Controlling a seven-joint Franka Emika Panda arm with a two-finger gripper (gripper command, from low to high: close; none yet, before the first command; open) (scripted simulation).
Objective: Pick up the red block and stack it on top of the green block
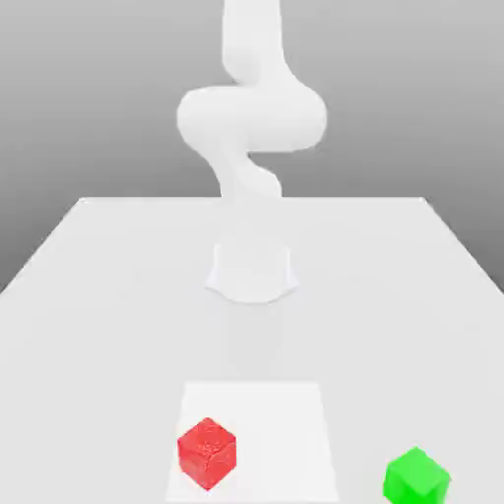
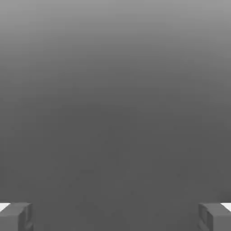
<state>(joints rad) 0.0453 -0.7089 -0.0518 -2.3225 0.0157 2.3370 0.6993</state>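
Note:
The red block (image 1: 207, 453) sits on the white table (image 1: 98, 295) close to its near edge, a little to the exterior view's left of centre. The green block (image 1: 416, 475) rests on the same table further toward the exterior view's right, well apart from the red one. My white arm (image 1: 251, 118) rises from its base (image 1: 252, 271) behind both blocks. In the hand view my gripper (image 2: 115, 216) is open, its grey fingertips (image 2: 16, 215) spread wide with nothing between them against a plain grey background.
A brighter square patch (image 1: 285, 413) on the tabletop lies under and around the red block. The table stretches wide on both sides of the arm's base, with its far edge behind it.

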